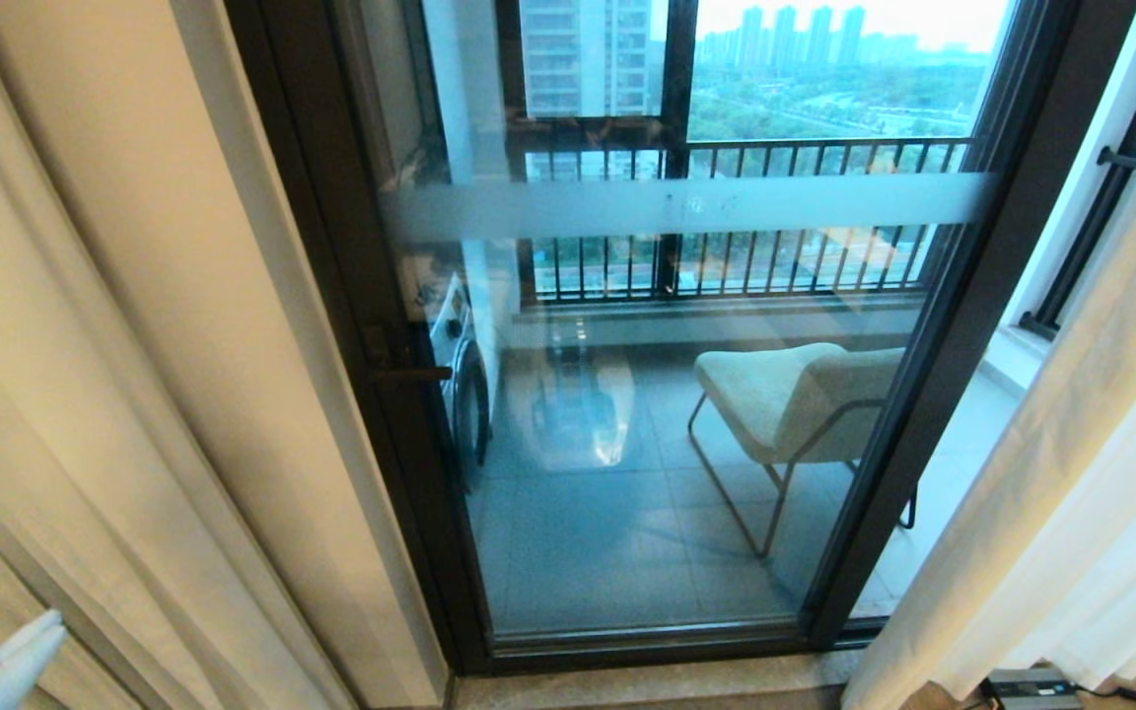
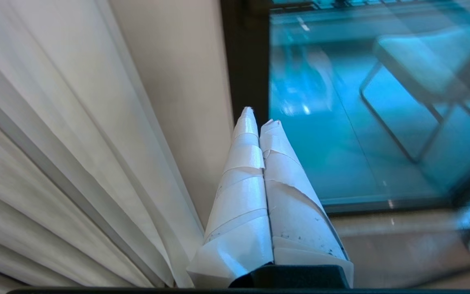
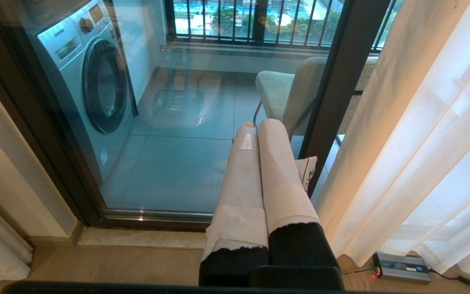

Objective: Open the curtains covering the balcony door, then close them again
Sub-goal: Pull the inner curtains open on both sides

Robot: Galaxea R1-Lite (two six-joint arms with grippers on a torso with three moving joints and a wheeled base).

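Observation:
The curtains are drawn apart. Cream-beige pleats (image 1: 85, 394) hang at the left, and a cream drape with white sheer (image 1: 1071, 463) hangs at the right. Between them the balcony door (image 1: 647, 473) stands uncovered, glass in a dark frame with a frosted band. My left gripper (image 1: 11, 666) shows low at the left, next to the pleats. In the left wrist view the left gripper (image 2: 259, 118) is shut and empty, its taped fingers beside the curtain folds (image 2: 55, 163), not touching them. My right gripper (image 3: 259, 125) is shut on nothing, low before the door, left of the right curtain (image 3: 422, 143).
Behind the glass stand a washing machine (image 3: 92, 81) at the left and a cushioned chair (image 1: 795, 394) at the right, with a barred outer window (image 1: 726, 256) beyond. A small power box (image 3: 402, 267) with a cable lies on the floor under the right curtain.

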